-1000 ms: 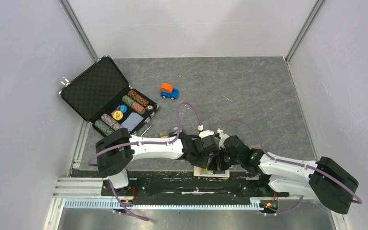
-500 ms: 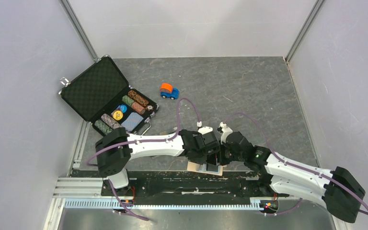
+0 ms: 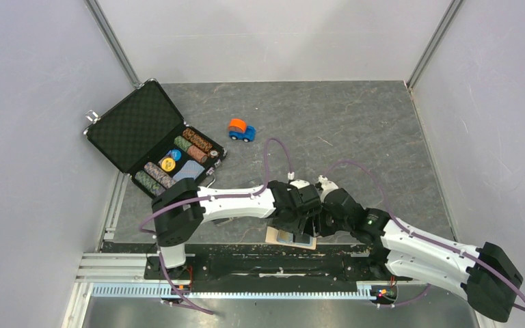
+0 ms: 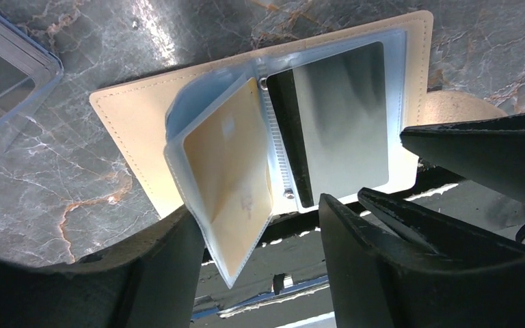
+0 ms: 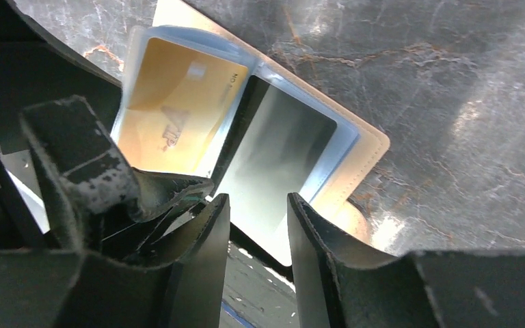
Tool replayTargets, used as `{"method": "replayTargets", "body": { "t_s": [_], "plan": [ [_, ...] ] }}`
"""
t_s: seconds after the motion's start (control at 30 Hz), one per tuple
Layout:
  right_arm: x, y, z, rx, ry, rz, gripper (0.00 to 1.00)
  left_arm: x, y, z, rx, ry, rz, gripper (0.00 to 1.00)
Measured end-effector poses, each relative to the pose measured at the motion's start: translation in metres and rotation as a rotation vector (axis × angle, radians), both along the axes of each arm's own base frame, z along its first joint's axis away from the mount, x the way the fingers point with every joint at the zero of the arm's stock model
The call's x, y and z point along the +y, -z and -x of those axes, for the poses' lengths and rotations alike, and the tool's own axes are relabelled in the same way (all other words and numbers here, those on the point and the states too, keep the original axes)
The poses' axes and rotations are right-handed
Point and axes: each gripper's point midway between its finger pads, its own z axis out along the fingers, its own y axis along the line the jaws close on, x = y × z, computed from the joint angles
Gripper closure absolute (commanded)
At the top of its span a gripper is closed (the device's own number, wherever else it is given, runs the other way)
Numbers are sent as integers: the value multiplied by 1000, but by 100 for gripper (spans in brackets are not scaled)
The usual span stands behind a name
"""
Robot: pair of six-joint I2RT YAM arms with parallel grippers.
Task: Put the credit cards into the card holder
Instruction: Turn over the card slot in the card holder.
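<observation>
The beige card holder (image 3: 272,234) lies open at the table's near edge; it also shows in the left wrist view (image 4: 133,113) and the right wrist view (image 5: 372,143). Its clear sleeves hold a gold card (image 4: 229,171) (image 5: 171,116) and a dark card with glare on it (image 4: 342,123) (image 5: 280,164). The sleeve with the gold card stands up, its corner between my left gripper's spread jaws. My left gripper (image 3: 299,217) (image 4: 260,232) is open just over the holder. My right gripper (image 3: 318,222) (image 5: 258,212) is open over the dark card, holding nothing. I cannot make out a light blue card.
A clear plastic box (image 4: 0,75) sits left of the holder. The open black chip briefcase (image 3: 152,137) stands at the back left, an orange and blue toy car (image 3: 241,129) behind the arms. The black rail (image 3: 246,263) runs just below the holder.
The card holder has slid a little left and away from the near edge. My left gripper has stayed over it. My right gripper has stayed beside it.
</observation>
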Motion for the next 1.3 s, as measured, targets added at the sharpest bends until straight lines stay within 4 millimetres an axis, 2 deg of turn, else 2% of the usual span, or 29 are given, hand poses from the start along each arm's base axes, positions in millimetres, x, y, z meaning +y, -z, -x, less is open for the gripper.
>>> {"method": "replayTargets", "body": {
  "t_s": [0.2,0.43,0.53,0.73,1.0,1.1,1.3],
  "plan": [
    [-8,0,-2,-7,21,18,60,-1,-2,-2,1,7,-32,25],
    [-12,1,-1,-4,21,31,60,-2,-2,3,8,33,-55,36],
    [-14,0,-3,-6,32,25,60,-8,-2,5,15,42,-29,36],
    [-20,-7,-9,-9,68,-2,59,-18,-4,12,41,55,57,29],
    [-27,-12,-15,-12,90,-36,59,-30,-7,11,48,60,126,29],
    [-29,-12,-17,-14,99,-37,60,-35,-12,12,48,67,155,29],
    [-32,-6,-18,-6,104,-31,61,-60,-36,24,51,117,283,29]
  ]
}}
